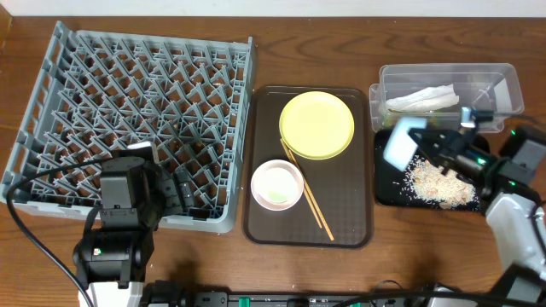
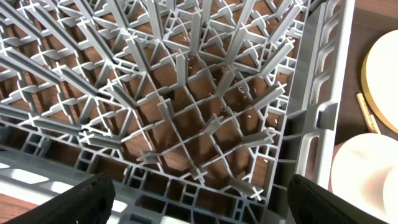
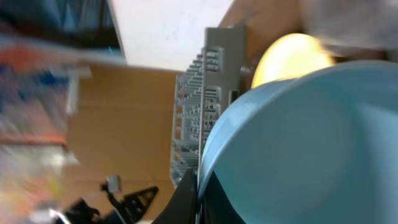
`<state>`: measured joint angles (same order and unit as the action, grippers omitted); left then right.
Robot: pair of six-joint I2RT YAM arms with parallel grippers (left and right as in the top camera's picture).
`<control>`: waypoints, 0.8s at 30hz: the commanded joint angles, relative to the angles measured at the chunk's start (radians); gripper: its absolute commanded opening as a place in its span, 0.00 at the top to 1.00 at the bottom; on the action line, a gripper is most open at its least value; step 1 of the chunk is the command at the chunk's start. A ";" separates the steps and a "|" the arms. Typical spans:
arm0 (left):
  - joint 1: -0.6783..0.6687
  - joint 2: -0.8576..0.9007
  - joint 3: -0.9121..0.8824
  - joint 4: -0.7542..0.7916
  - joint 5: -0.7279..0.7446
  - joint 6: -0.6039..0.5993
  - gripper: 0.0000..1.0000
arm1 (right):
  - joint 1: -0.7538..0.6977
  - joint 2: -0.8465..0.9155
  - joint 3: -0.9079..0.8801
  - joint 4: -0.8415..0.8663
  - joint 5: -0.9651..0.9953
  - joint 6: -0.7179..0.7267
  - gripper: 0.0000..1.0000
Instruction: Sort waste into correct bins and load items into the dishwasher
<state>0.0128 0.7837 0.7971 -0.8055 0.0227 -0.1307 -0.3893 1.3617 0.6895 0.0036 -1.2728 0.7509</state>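
The light-blue bowl (image 1: 399, 145) is tipped over the black tray (image 1: 386, 186) but already empty, so move it away
Right gripper (image 3: 200, 190) is pinching the bowl's rim, so keep hold and move clear of the crumbs (image 1: 439, 183) already in the tray, far right of the table. Left gripper (image 2: 205, 202) hangs spread and empty over the dish rack (image 2: 186, 93), at its near-right corner
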 commanded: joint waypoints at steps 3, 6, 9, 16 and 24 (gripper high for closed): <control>0.003 -0.001 0.019 -0.002 -0.008 -0.002 0.09 | 0.205 -0.095 0.103 0.000 0.189 -0.081 0.99; 0.003 -0.001 0.019 -0.002 -0.008 -0.002 0.08 | 0.320 -0.088 0.172 -0.077 0.295 -0.136 0.99; 0.003 -0.001 0.019 -0.002 -0.008 -0.002 0.08 | 0.433 -0.056 0.293 -0.264 0.429 -0.265 0.99; 0.003 -0.001 0.019 -0.002 -0.008 -0.002 0.09 | 0.676 0.097 0.610 -0.620 0.917 -0.582 0.99; 0.003 -0.001 0.019 -0.002 -0.008 -0.002 0.09 | 0.844 0.335 0.667 -0.533 1.126 -0.740 0.99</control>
<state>0.0128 0.7837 0.7971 -0.8051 0.0227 -0.1307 0.4179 1.6089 1.3472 -0.5438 -0.2779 0.1165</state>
